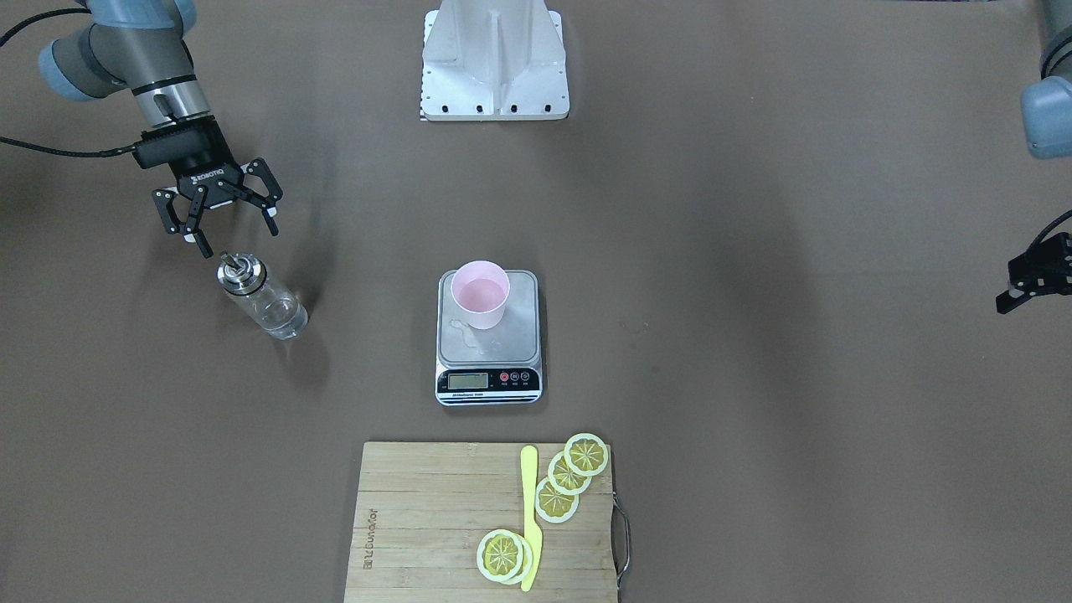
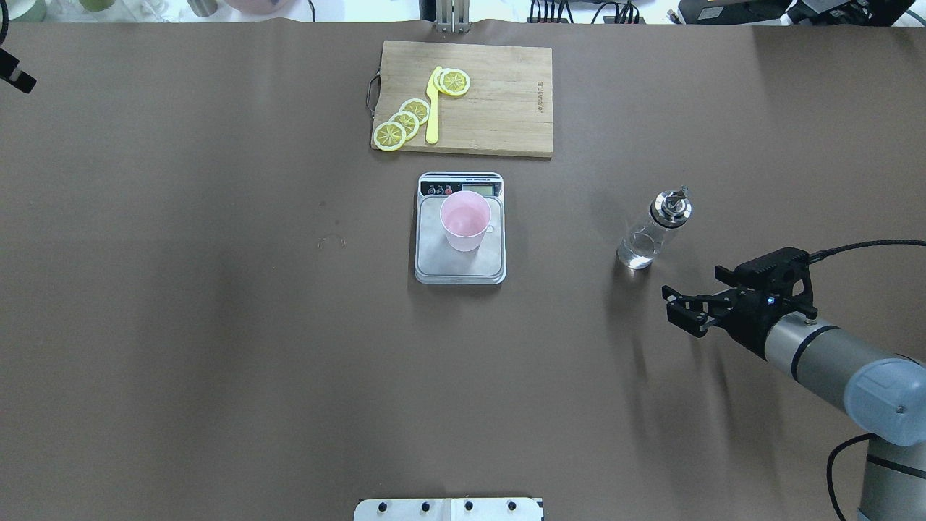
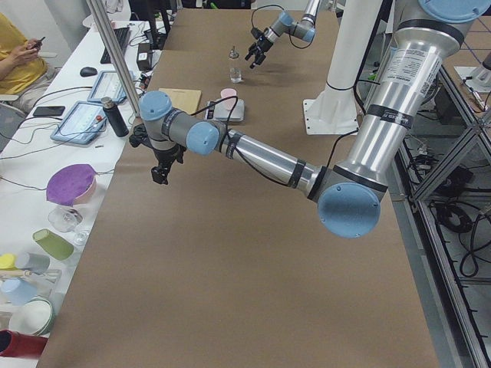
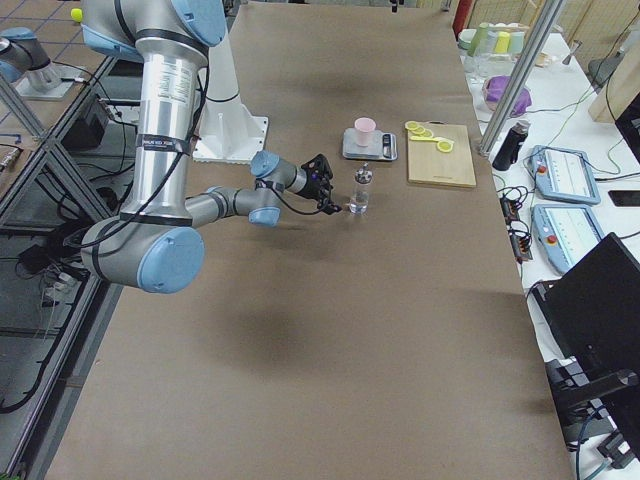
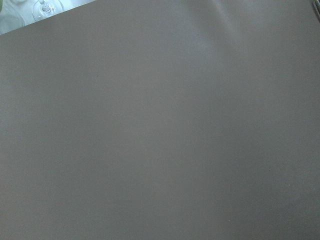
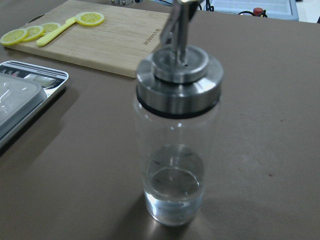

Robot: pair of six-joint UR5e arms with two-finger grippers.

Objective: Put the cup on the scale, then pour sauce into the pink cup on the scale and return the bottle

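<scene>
The pale pink cup stands upright on the silver scale at the table's middle. Clear liquid shows in it, and a few clear drops lie on the platform beside it. The clear glass bottle with its metal spout stands upright on the table, a little liquid at its bottom. My right gripper is open and empty, just behind the bottle and apart from it. My left gripper is at the table's far side edge; its jaws are open and empty.
A bamboo cutting board with lemon slices and a yellow knife lies beyond the scale. The robot's white base plate sits at the near edge. Cups and bowls stand on a side bench.
</scene>
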